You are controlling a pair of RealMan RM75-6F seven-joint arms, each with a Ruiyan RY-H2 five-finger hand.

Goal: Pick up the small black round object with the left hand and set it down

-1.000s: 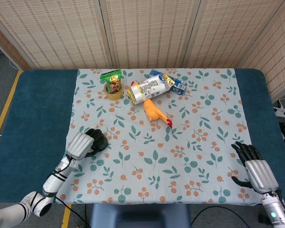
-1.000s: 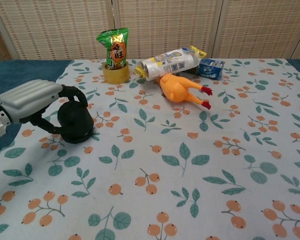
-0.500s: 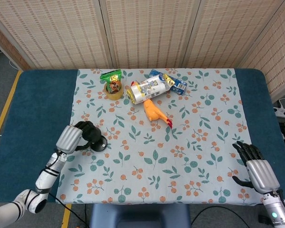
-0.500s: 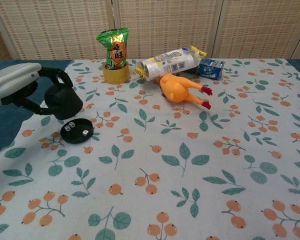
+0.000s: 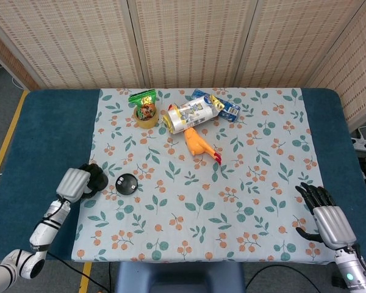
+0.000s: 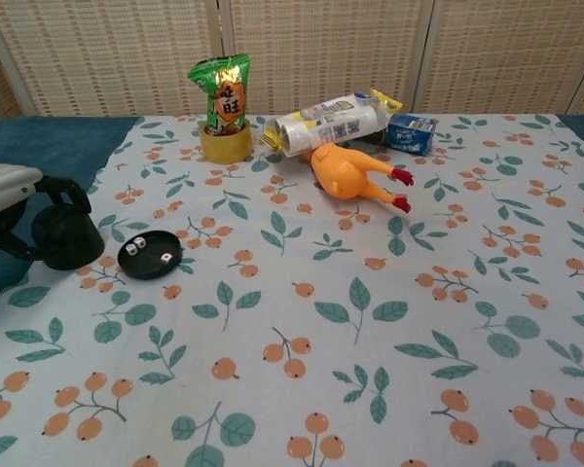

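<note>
Obstacles bunch at the upper middle of the head view: a green snack bag (image 5: 143,98) standing in a tape roll (image 5: 146,119), a lying white packet (image 5: 190,114), a blue carton (image 5: 222,105) and a rubber chicken (image 5: 199,145), all touching or just beside one another. At the left edge the left hand (image 5: 74,182) grips a black cup (image 6: 66,237), with a black dish (image 5: 126,184) holding dice just beside it. The counter (image 5: 250,201) from centre to lower right lies bare, as far as the right hand (image 5: 327,215) at the corner.

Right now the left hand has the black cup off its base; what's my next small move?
Probably open the fingers and let go. The left hand holds the cup low at the cloth's left edge, seemingly resting there, beside the base with its dice.
</note>
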